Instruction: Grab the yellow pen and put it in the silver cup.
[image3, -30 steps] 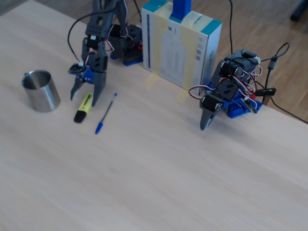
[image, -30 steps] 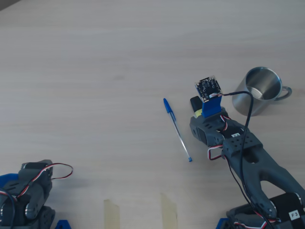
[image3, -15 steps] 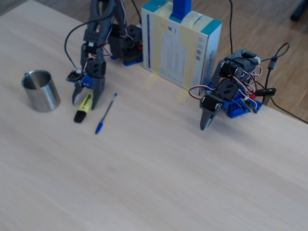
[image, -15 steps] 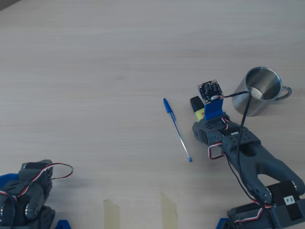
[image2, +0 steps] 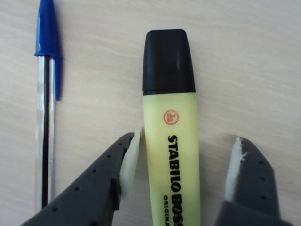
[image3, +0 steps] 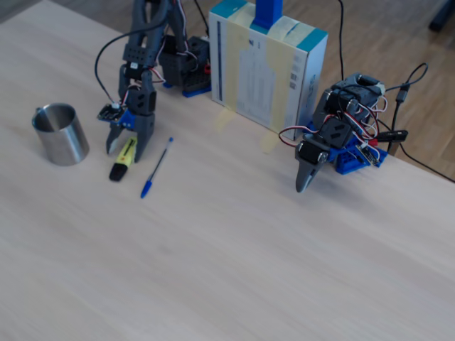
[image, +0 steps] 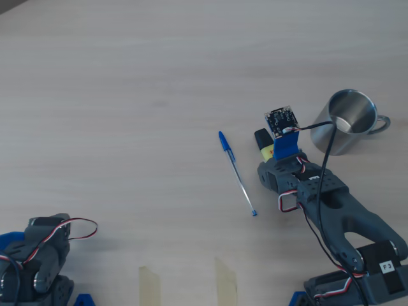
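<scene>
Plastic yellow pen (image2: 171,141) looks light, stiff and slick; the open, empty end effector (image2: 181,165) straddles its flat mid-body, a sensible hold.

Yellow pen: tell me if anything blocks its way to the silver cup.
Nothing visible does. The yellow pen lies between the open gripper's fingers, bare table separates it from the silver cup, and the blue pen lies on the far side.

Gripper (image: 270,153) over yellow pen (image: 262,141) beside silver cup (image: 347,121).

Yellow pen (image2: 171,136) flat (black-capped), silver cup (image: 349,121) upright.
</scene>
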You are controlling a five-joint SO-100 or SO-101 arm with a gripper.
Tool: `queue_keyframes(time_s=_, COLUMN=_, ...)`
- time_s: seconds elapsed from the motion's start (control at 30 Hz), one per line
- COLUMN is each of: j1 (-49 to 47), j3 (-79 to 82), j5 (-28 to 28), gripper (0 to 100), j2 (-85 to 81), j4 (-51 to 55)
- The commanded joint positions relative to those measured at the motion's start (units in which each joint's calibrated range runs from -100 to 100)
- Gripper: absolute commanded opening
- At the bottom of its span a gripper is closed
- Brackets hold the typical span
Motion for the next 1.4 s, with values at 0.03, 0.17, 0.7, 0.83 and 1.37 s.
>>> queue_keyframes(time_s=0.03, j1=0.18, j3=-0.17, j5=-0.09, gripper=23, j2=0.29, j4=0.28)
queue_keyframes(time_s=0.17, j1=0.27, j3=-0.17, j5=-0.09, gripper=7, j2=0.29, j4=0.28)
queue_keyframes(time_s=0.7, j1=0.18, j3=-0.17, j5=-0.04, gripper=3, j2=-17.42, j4=0.28)
queue_keyframes(time_s=0.83, j1=0.18, j3=-0.17, j5=-0.04, gripper=3, j2=-23.07, j4=0.28)
queue_keyframes(time_s=1.37, j1=-0.96, j3=12.53, j5=0.12, gripper=3, j2=-37.28, j4=-37.22)
